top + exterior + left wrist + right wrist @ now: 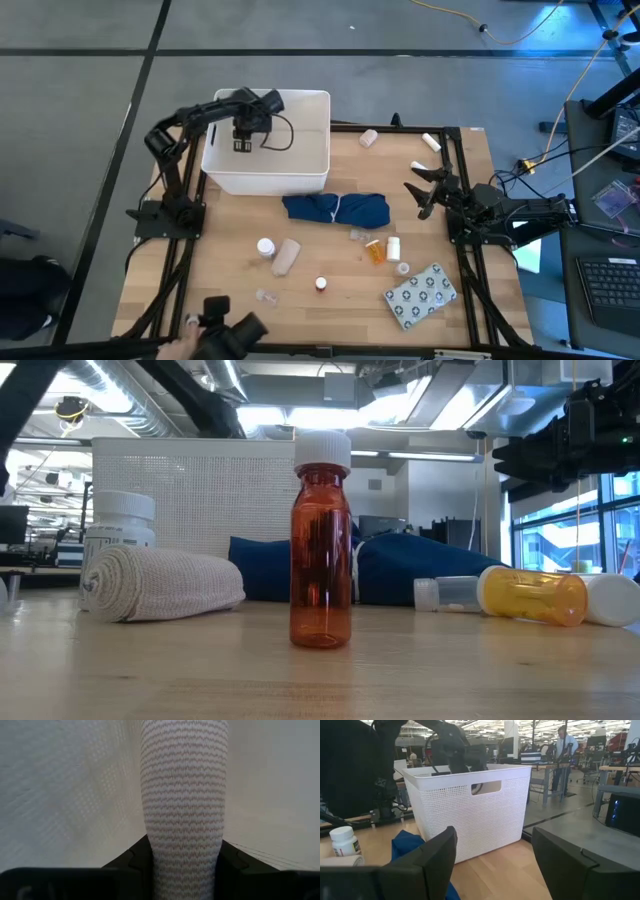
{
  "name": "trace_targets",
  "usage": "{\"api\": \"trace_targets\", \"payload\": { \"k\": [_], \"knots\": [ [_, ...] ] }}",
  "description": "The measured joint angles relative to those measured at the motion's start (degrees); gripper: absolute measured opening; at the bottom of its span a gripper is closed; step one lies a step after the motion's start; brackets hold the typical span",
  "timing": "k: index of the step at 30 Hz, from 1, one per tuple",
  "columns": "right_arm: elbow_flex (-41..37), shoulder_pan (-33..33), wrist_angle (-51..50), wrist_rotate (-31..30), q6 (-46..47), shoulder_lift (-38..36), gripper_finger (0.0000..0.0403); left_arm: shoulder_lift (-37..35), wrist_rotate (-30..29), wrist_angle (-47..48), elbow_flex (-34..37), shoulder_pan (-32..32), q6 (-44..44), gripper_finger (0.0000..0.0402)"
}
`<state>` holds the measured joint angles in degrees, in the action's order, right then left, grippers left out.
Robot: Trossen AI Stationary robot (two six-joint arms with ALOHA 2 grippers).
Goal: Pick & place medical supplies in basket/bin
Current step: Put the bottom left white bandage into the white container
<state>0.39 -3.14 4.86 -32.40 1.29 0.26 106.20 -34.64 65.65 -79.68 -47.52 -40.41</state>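
Left gripper (243,143) clamped on a gauze roll (184,810), poised over the inside of the bin (300,170), presumably for release. Right gripper (425,192) parked, fingers apart, empty, with cloth (336,209) just beyond. Bottles (374,250), second roll (286,256), blister pack (421,294) scattered on wooden table (470,150). Open workshop beyond.

You are working in an open-plan robotics lab or industrial workspace. Exposed silver ducting (110,390) and strip lights run across the bare ceiling, and tall windows (560,535) line one side. Beyond the wooden table (330,270) lie grey concrete floor (80,100), trailing cables (520,30), a keyboard (610,285), rows of desks (555,767) and a person standing (566,742) well away.
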Motion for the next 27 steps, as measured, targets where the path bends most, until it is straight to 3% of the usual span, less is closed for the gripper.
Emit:
{"api": "trace_targets", "payload": {
  "k": [16, 21, 27],
  "knots": [
    [0.01, 0.02, 0.01, 0.00, 0.01, 0.00, 0.0257, -0.78, -3.02, -1.10, 0.00, -0.32, -1.66, 0.0205],
    [0.00, 0.01, 0.00, 0.00, 0.01, 0.00, 0.0257, -2.52, -6.65, -1.98, 0.00, -0.32, -4.79, 0.0210],
    [0.01, 0.02, 0.00, 0.00, -0.01, 0.01, 0.0257, -5.03, -3.02, -6.16, 0.00, -0.34, -4.99, 0.0212]
  ]
}}
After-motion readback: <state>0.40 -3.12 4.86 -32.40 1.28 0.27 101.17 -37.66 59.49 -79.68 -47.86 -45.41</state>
